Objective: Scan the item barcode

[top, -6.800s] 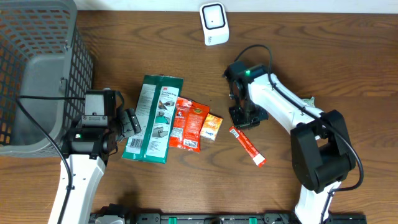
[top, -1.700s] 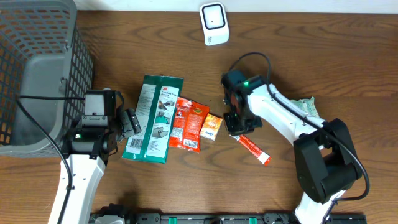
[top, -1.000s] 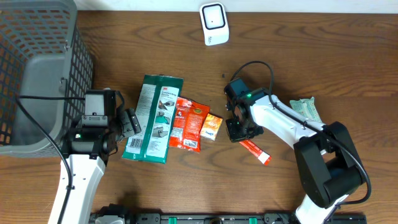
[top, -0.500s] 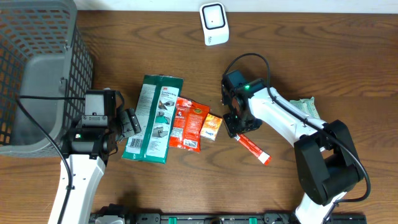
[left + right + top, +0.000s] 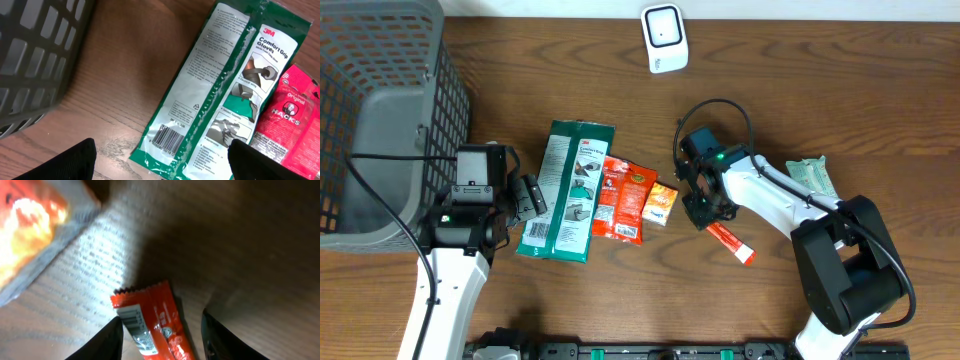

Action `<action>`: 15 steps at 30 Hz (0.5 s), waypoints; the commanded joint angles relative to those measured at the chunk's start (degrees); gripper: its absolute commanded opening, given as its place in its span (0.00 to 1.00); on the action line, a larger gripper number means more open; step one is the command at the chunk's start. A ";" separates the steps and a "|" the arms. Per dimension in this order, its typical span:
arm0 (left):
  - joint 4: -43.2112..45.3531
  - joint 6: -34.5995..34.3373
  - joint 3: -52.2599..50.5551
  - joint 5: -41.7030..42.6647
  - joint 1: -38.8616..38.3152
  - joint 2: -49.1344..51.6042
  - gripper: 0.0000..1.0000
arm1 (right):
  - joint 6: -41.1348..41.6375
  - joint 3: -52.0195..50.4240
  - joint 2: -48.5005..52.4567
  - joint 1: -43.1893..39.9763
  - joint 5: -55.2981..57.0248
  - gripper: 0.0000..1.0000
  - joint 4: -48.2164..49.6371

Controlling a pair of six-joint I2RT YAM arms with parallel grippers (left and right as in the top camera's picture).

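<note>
Right wrist view shows the right gripper open, jaws astride the red stick on the worktop; the left gripper hangs open over the glove pack.

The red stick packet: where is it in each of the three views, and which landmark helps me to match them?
Overhead: the red stick packet lies right of centre, just below the right gripper.
Right wrist: bottom centre, between the fingers.
Left wrist: not in it.
Shared landmark: the small orange packet, blurred at the right wrist's top left.
</note>
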 commanded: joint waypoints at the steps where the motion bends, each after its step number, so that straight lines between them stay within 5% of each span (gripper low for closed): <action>1: 0.02 -0.11 0.83 0.33 0.17 0.22 0.85 | -1.44 -1.77 1.62 -0.37 2.54 0.44 1.90; 15: 0.02 -0.11 0.83 0.33 0.20 0.22 0.85 | -1.42 -1.77 1.62 -0.42 2.82 0.41 5.01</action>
